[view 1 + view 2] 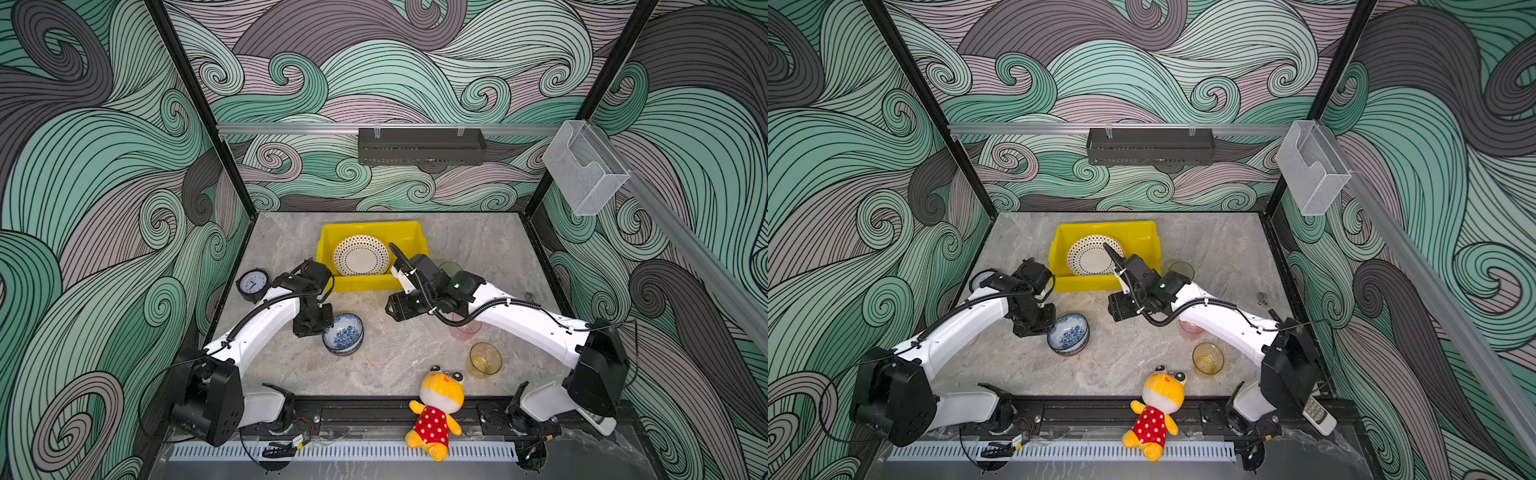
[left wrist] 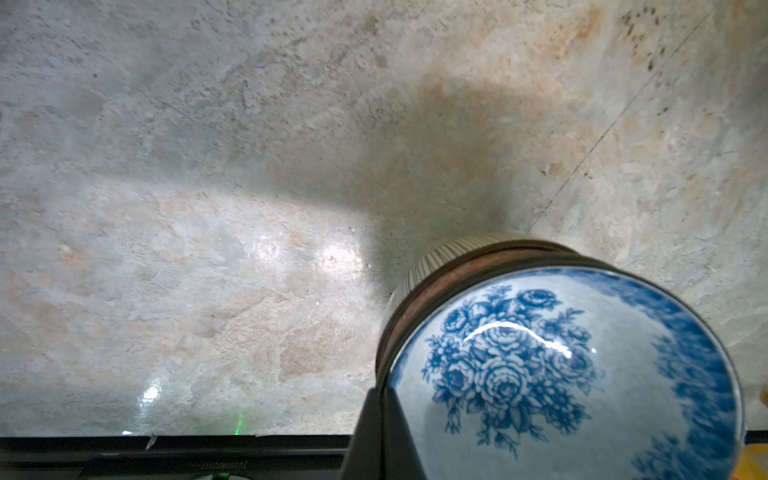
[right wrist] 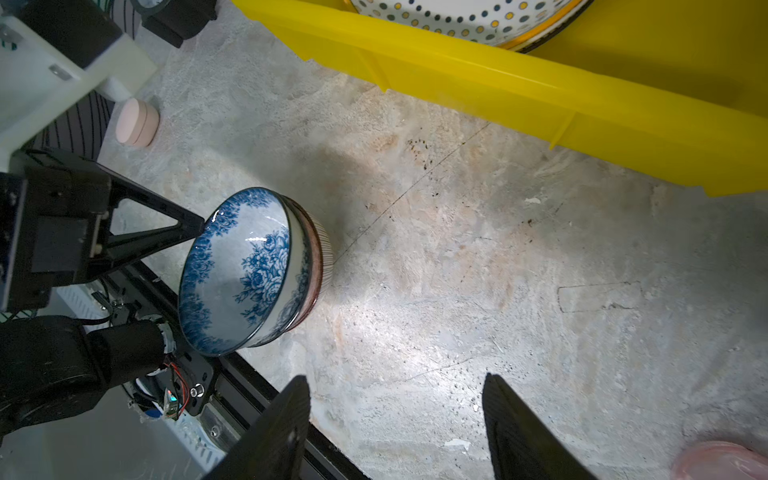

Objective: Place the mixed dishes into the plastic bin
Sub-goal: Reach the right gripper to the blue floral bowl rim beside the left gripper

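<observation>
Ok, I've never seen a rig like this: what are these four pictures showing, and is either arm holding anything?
Two white robot arms, each ending in a two-finger gripper. Two pictures look down from overhead; two come from cameras on the wrists. The left gripper is shut on the rim of the blue floral bowl, which is tilted. The right gripper is open and empty. The yellow bin holds a dotted plate. On the table: amber cup, pink cup, green cup, clock, plush toy.

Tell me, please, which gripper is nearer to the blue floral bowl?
Left. The left gripper is shut on the rim of the blue floral bowl; the right gripper hangs open, apart from it.
</observation>
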Robot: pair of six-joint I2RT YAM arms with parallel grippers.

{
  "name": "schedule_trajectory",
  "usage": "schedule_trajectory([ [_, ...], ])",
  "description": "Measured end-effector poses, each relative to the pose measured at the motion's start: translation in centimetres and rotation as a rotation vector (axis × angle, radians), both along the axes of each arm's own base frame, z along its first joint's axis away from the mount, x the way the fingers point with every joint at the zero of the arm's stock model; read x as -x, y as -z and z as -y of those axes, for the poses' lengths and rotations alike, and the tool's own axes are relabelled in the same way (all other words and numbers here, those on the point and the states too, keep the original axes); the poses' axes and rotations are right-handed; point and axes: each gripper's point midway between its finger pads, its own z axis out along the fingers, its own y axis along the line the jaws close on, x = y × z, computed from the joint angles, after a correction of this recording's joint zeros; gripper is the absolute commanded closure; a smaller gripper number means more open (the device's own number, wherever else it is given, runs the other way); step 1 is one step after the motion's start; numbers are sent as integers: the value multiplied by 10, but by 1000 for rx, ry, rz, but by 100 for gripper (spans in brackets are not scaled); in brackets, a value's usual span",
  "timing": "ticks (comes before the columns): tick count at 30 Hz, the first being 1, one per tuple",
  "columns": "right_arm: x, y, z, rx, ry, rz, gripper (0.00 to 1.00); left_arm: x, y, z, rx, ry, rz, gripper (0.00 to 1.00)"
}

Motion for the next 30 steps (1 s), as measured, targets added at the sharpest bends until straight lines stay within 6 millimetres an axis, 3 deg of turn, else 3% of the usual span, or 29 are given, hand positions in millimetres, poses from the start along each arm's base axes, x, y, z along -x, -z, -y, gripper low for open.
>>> schedule_trajectory([
  [16, 18, 16, -68, 10, -99, -64, 37, 6, 2, 6, 41, 7, -6, 94],
  [30, 30, 37, -80, 92, -105, -132, 45, 10, 2, 9, 68, 10, 3, 94],
])
